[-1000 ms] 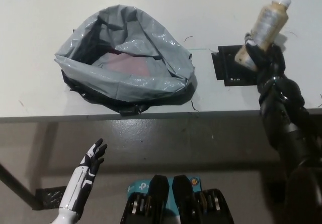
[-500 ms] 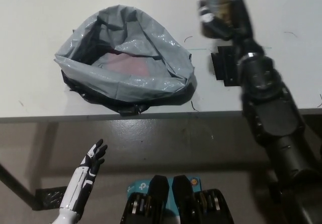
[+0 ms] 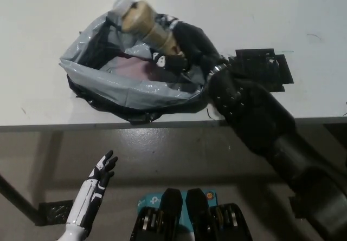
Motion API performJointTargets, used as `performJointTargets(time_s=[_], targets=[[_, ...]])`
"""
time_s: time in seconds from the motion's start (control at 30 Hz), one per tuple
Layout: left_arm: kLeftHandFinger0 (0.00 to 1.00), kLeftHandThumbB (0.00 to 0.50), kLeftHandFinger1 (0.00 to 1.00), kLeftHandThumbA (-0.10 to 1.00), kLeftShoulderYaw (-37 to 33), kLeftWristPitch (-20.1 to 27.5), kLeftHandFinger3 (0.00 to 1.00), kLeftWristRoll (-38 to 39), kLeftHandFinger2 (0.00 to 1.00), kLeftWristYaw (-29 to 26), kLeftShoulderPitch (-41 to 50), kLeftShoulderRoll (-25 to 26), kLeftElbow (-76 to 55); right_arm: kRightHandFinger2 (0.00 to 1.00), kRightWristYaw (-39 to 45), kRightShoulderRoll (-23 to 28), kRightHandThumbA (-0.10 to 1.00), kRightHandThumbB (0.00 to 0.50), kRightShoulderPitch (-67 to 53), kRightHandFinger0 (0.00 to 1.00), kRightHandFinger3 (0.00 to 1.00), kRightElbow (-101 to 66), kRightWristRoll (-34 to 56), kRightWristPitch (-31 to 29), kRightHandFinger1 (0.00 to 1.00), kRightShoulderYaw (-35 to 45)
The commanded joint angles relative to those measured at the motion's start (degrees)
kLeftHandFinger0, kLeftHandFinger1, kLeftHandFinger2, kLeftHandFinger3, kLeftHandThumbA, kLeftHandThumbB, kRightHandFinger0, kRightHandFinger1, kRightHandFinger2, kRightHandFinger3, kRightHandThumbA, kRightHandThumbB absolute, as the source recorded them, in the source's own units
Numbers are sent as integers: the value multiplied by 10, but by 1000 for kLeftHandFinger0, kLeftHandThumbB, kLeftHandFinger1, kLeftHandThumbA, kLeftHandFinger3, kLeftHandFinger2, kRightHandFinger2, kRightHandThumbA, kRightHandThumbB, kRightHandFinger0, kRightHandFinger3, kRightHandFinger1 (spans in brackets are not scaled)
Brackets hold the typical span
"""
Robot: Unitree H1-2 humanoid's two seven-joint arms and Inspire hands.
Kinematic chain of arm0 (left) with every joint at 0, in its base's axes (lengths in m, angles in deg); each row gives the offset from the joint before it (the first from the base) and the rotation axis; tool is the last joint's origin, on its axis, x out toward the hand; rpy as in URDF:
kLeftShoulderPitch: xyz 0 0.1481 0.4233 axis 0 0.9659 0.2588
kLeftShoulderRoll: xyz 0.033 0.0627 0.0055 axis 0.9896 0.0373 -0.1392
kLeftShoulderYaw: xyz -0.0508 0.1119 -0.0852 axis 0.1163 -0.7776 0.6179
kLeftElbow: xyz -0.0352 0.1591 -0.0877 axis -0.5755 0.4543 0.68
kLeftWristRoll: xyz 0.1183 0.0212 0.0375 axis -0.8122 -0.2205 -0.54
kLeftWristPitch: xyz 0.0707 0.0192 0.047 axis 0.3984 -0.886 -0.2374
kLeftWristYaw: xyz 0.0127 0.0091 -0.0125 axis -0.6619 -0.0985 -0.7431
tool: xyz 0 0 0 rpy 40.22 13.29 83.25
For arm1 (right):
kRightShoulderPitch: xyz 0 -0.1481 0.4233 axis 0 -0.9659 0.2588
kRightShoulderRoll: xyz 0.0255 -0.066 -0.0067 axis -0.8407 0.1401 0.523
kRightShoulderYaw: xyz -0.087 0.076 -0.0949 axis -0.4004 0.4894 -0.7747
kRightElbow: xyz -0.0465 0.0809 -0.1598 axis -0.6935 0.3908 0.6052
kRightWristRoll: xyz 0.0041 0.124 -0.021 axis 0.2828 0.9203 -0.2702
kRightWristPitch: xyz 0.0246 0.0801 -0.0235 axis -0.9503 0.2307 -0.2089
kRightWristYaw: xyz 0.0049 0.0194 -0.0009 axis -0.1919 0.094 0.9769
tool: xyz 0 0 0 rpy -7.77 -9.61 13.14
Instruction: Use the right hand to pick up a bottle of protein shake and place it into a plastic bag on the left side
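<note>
Black right hand (image 3: pixel 181 49) grips blurred bottle (image 3: pixel 142 23) over bag (image 3: pixel 130 89); left hand (image 3: pixel 100 173) open, idle.

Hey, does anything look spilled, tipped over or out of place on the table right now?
Nothing spilled. The bottle lies tilted only because the right hand holds it over the bag. The left hand rests open in front of the table.

tan protein shake bottle (image 3: pixel 145 25) tilted over open grey plastic bag (image 3: pixel 130 86).
</note>
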Motion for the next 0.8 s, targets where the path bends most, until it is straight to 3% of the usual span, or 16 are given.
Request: performJointTargets(time_s=[0.0, 0.03, 0.1, 0.2, 0.23, 0.27, 0.3, 0.33, 0.37, 0.4, 0.47, 0.53, 0.67, 0.77], targets=[[1000, 223, 1000, 1000, -12, -1, 1000, -6, 1000, 21, -16, 14, -28, 854, -51, -32, -100, 238, 140, 0, 804, 56, -128, -24, 324, -69], [1000, 223, 1000, 1000, -13, -1, 1000, -7, 1000, 21, -15, 15, -29, 831, -50, -35, -100, 252, 144, 0, 769, 65, -130, -21, 313, -75], [1000, 220, 1000, 1000, -13, -5, 1000, -5, 1000, 23, -16, 17, -31, 620, -62, -43, -100, 264, 154, 0, 541, 87, -130, -26, 195, -82], [1000, 205, 1000, 1000, -15, -9, 1000, -5, 1000, 24, -18, 17, -32, 655, -68, -49, -100, 239, 165, 0, 641, 102, -132, -28, 145, -88], [1000, 203, 1000, 1000, -16, -11, 1000, -4, 1000, 25, -18, 18, -33, 735, -69, -53, -100, 217, 170, 0, 711, 111, -132, -27, 177, -89], [1000, 203, 1000, 1000, -16, -11, 1000, -4, 1000, 25, -19, 18, -32, 754, -68, -54, -100, 216, 172, 0, 724, 114, -132, -26, 195, -87], [1000, 193, 1000, 1000, -17, -10, 1000, -4, 1000, 25, -19, 18, -32, 870, -56, -56, 183, 250, 175, 135, 810, 115, -132, -20, 370, -87], [1000, 198, 1000, 1000, -18, -9, 1000, -6, 1000, 24, -19, 17, -32, 1000, -24, -58, 349, 306, 179, 319, 995, 117, -126, -13, 598, -85], [1000, 194, 1000, 1000, -19, -9, 1000, -8, 1000, 23, -19, 18, -32, 1000, 16, -61, 586, 405, 181, 641, 1000, 114, -115, -2, 963, -80], [1000, 191, 1000, 1000, -20, -9, 1000, -8, 1000, 24, -17, 18, -33, 1000, 47, -63, 728, 432, 178, 1000, 1000, 107, -107, 6, 1000, -76], [1000, 201, 1000, 1000, -20, -10, 1000, -5, 1000, 25, -17, 18, -34, 1000, 68, -63, 811, 475, 170, 1000, 1000, 94, -104, 11, 1000, -70], [1000, 212, 1000, 1000, -20, -13, 1000, -2, 1000, 25, -17, 18, -36, 1000, 92, -66, 854, 468, 163, 1000, 1000, 83, -98, 26, 1000, -64], [1000, 225, 1000, 1000, -20, -19, 1000, -1, 1000, 27, -18, 19, -41, 1000, 101, -66, 851, 498, 156, 1000, 1000, 82, -98, 32, 1000, -50], [1000, 224, 1000, 1000, -19, -16, 1000, -1, 1000, 25, -18, 19, -40, 1000, 105, -64, 804, 493, 147, 1000, 1000, 79, -94, 36, 1000, -37]])
